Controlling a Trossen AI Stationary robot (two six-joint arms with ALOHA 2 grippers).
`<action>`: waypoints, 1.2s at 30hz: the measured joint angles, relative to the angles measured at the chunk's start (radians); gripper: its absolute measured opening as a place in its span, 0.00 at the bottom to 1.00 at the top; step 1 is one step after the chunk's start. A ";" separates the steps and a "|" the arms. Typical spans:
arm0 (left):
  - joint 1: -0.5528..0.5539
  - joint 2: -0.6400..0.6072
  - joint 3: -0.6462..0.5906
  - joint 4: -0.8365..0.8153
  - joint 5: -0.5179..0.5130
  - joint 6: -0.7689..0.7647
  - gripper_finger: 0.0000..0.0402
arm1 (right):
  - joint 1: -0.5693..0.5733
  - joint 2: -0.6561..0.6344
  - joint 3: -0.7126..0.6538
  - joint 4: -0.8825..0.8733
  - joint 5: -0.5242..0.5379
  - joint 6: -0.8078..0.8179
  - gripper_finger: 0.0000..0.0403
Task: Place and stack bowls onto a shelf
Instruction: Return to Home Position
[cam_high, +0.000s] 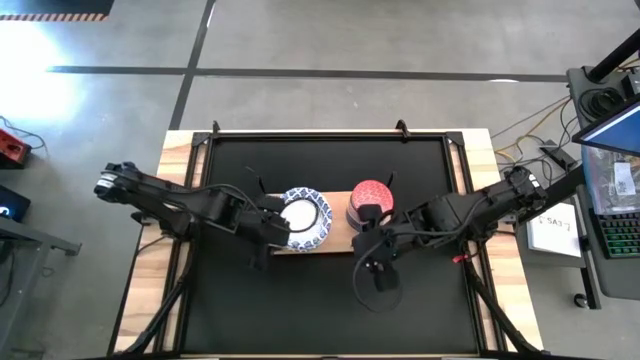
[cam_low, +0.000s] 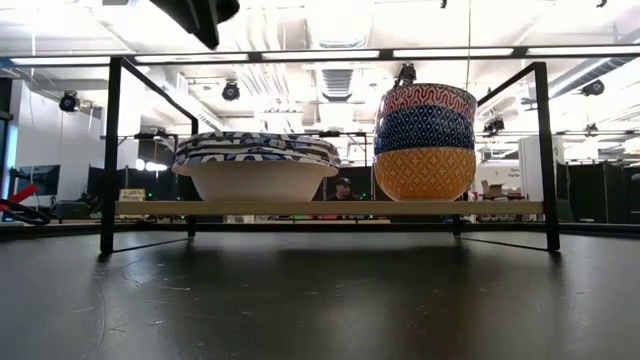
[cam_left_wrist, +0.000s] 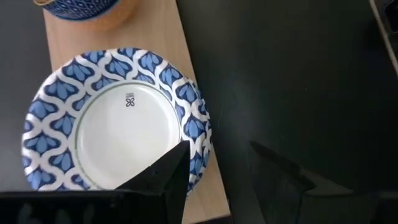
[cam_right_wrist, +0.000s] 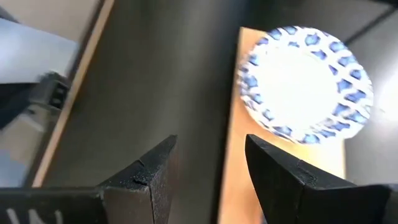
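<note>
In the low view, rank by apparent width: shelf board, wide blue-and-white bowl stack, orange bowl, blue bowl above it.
Largest first:
1. shelf board
2. wide blue-and-white bowl stack
3. orange bowl and blue bowl, about equally wide, so unranked

Shelf mid-table, two stacks on it

The shelf sat across the middle of the table, with the stack of wide bowls on its left half and the stack of small bowls on its right (three deep, going by the low view), not touching. The left gripper was just left of the wide stack, and the right gripper was in front of the shelf.
</note>
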 joint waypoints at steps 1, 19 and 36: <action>-0.001 -0.014 -0.001 -0.007 0.000 0.000 0.35 | -0.003 -0.001 0.000 -0.012 0.018 0.001 0.44; -0.031 -0.520 -0.198 0.100 -0.102 -0.118 0.35 | -0.129 -0.284 -0.385 0.279 0.024 -0.081 0.44; -0.032 -0.944 -0.719 0.524 -0.169 -0.139 0.35 | -0.152 -0.794 -0.971 0.768 0.033 -0.008 0.44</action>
